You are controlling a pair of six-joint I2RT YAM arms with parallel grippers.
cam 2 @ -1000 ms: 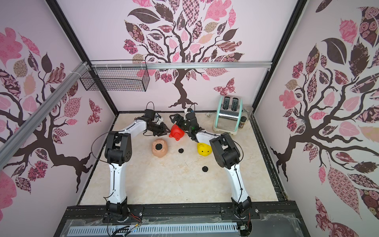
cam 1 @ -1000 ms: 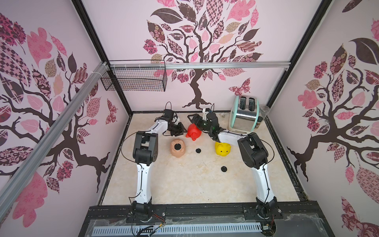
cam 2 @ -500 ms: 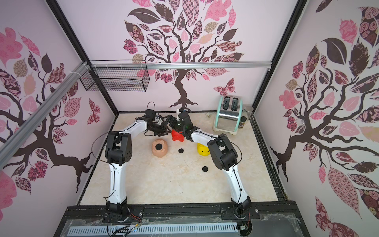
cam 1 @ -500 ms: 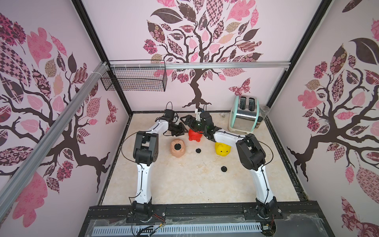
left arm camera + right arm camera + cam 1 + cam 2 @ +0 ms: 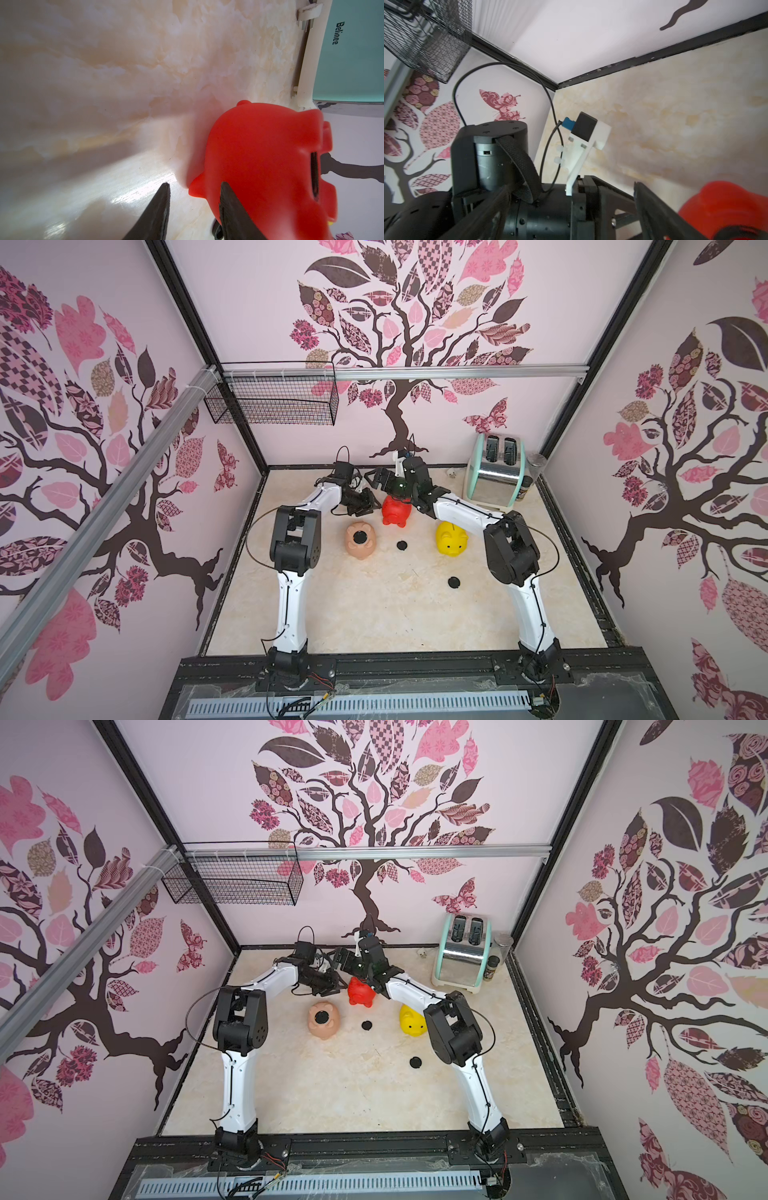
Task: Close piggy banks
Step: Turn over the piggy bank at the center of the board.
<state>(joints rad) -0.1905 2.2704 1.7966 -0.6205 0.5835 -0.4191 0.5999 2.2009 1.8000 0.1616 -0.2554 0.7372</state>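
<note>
Three piggy banks show in both top views. The red one [image 5: 397, 510] lies belly up near the back. The peach one [image 5: 360, 540] lies belly up with a black disc in its round hole. The yellow one [image 5: 451, 539] stands beside my right forearm. My left gripper [image 5: 369, 506] sits low at the red pig's left side. In the left wrist view this gripper [image 5: 194, 187] is narrowly open, with bare table between its fingers and one finger [image 5: 228, 205] against the red pig [image 5: 259, 155]. My right gripper [image 5: 380, 481] hangs wide open above and behind the red pig, holding nothing.
Two loose black plug discs lie on the marble floor, one [image 5: 402, 546] between the pigs and one [image 5: 454, 582] nearer the front. A mint and chrome toaster [image 5: 494, 472] stands at the back right. A wire basket [image 5: 272, 400] hangs on the back left wall.
My right gripper has swung left across the top of the red pig and stays wide open. The red pig now lies on the floor, and my left gripper has opened slightly.
</note>
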